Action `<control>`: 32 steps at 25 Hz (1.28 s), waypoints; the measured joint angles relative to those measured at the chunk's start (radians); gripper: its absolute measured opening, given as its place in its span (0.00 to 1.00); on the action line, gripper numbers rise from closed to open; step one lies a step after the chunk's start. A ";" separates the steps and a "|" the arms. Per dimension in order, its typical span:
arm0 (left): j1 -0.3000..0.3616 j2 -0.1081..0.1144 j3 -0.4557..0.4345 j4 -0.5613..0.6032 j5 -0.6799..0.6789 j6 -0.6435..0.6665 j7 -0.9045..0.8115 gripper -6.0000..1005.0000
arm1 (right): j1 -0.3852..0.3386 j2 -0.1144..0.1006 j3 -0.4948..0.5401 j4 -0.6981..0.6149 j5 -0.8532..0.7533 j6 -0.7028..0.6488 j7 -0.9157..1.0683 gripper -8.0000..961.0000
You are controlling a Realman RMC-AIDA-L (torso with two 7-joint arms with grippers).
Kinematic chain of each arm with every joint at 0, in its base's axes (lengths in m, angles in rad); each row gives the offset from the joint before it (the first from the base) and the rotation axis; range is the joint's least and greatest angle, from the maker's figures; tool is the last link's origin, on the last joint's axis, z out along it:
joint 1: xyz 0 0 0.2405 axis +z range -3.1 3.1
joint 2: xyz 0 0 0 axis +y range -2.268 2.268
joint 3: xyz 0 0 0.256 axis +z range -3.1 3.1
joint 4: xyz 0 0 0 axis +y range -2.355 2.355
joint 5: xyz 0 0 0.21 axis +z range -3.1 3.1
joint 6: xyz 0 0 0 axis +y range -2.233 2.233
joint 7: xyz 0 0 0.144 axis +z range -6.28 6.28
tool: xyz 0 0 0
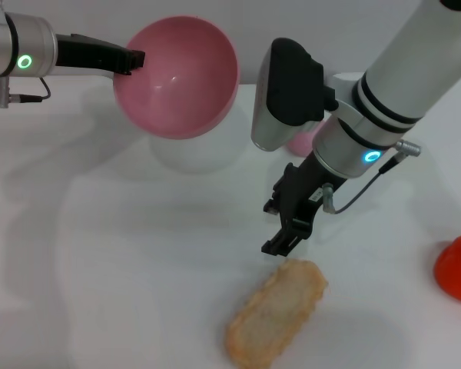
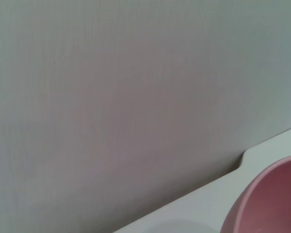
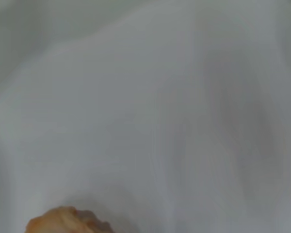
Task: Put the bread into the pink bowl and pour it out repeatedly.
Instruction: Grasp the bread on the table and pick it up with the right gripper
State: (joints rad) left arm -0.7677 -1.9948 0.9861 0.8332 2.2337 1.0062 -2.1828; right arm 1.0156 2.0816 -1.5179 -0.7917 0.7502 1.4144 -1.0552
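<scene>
Bare table [image 1: 138, 269] lies open left of the bread [image 1: 276, 311]; a red object [image 1: 459, 267] stands at the right edge

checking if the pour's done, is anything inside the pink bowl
Nothing: the pink bowl, held tilted by the left gripper, shows an empty interior. The bread lies on the table below the right gripper.

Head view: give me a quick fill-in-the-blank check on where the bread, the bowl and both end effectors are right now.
1. The pink bowl is held tilted by the ____ end effector.
2. The bread lies on the ____, not in the bowl.
3. The right end effector hangs just above the ____.
4. Inside, the bowl is ____.

Missing words: left; table; bread; empty
</scene>
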 joint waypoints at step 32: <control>0.001 0.000 0.001 -0.009 0.000 -0.015 0.000 0.06 | -0.013 0.002 -0.091 -0.010 0.064 0.090 0.000 0.73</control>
State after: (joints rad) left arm -0.7670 -1.9945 0.9867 0.8237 2.2334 0.9916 -2.1828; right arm 1.0030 2.0839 -1.6087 -0.8021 0.8140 1.5049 -1.0555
